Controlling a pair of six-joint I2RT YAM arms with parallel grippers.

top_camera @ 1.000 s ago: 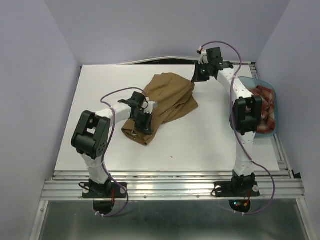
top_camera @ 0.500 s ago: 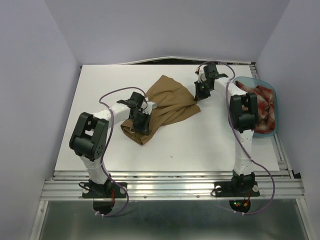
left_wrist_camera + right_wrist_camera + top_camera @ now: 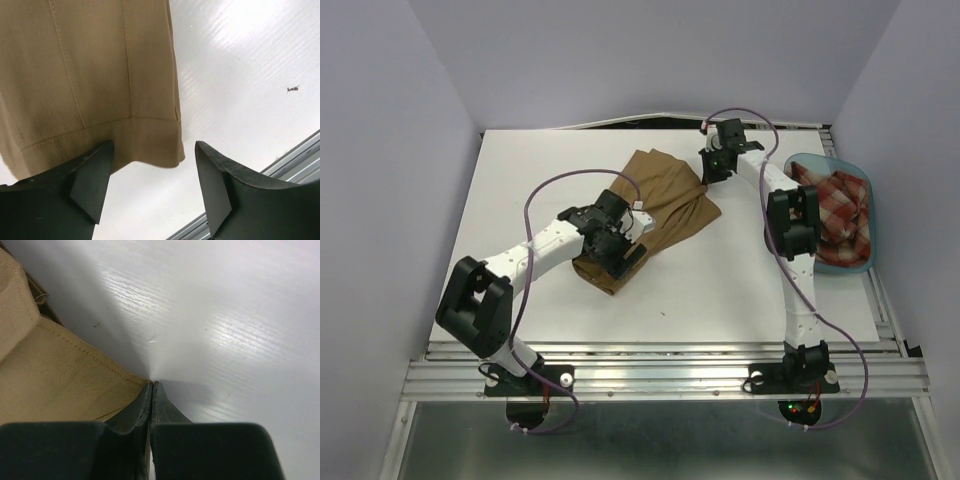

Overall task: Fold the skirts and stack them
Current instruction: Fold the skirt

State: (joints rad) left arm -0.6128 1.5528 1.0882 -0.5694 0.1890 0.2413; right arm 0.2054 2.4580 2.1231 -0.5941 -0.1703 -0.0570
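The left gripper [image 3: 152, 155] has risen above the near hem of the tan skirt [image 3: 660, 200], jaws apart, mid-desk. The right gripper [image 3: 712, 165], jaws together, sits at its far-right corner. Folding can begin; the plaid skirt [image 3: 840, 205] waits in the tub [image 3: 842, 266] at the right edge.

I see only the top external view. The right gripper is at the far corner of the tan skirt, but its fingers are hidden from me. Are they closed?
Observer: Yes. In the right wrist view the right gripper is shut, with no gap between its fingers. The hem of the tan skirt runs right up to the tips. Whether any cloth is pinched does not show.
Operator: And the left one, over the near end of the skirt?
Observer: The left wrist view shows the left gripper open. The skirt's near hem corner lies flat on the table, in the gap between the two fingers.
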